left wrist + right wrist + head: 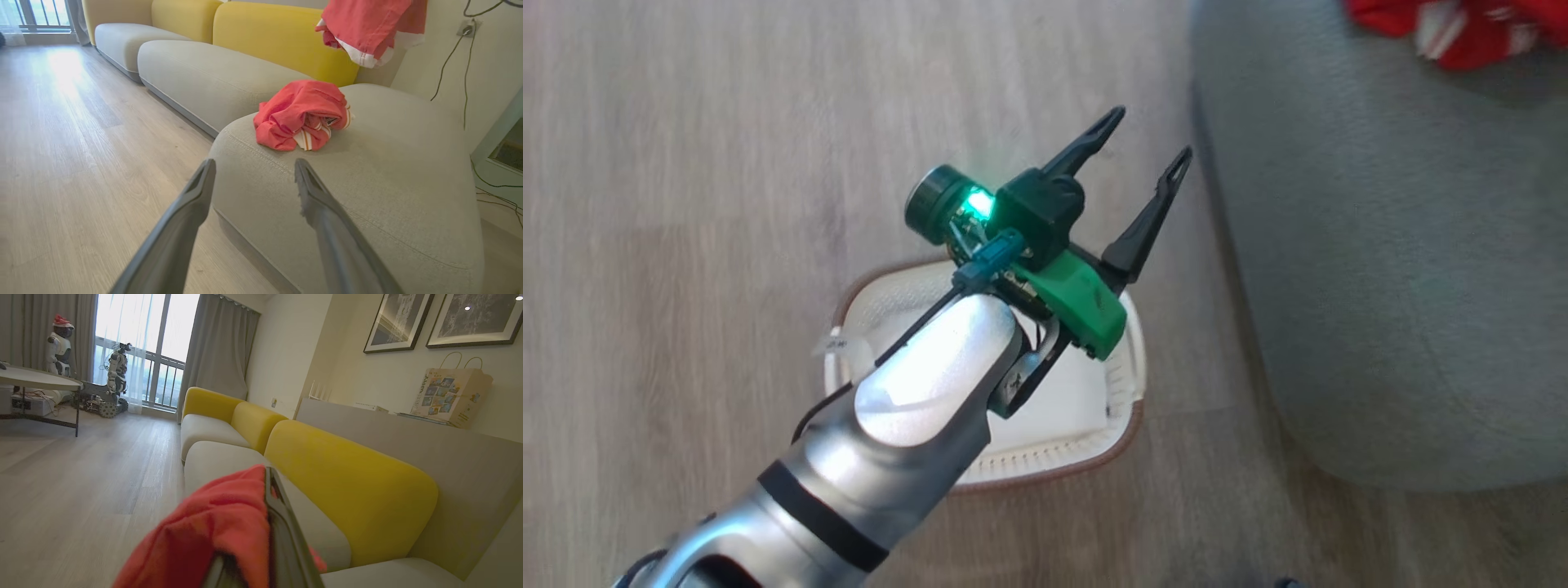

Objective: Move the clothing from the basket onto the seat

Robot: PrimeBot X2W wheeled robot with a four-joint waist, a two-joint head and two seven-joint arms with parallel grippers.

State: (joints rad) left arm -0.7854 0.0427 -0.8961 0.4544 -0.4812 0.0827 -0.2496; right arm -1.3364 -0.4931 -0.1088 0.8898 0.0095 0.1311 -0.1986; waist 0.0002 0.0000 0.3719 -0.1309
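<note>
Head view: left gripper (1149, 135), two dark fingers spread apart with nothing between them, raised over the wood floor (686, 204), its pale forearm (915, 392) crossing the basket (1058, 469). The basket is white with a brown rim and stands on the floor just beside the seat (1405, 286). Clothing (1462, 33), red with white, lies on the seat at the top right corner, well apart from the basket. Left wrist view: the same fingers are apart and point at the rounded front edge of the seat. A crumpled red piece (298, 114) with white stripes rests on the seat cushion beyond the fingertips, untouched. A hanging red piece (367, 24) with white trim is at the top edge, above the yellow backrest (282, 45); cables (449, 61) run along the wall at right. Right wrist view: right gripper (268, 477), fingers together and clamped on red fabric (220, 526), which drapes to the left of them. The yellow backrest and seat run behind. Framed pictures (402, 322) and a paper bag (449, 396) are at the wall, and a window (135, 355) is at far left.
</note>
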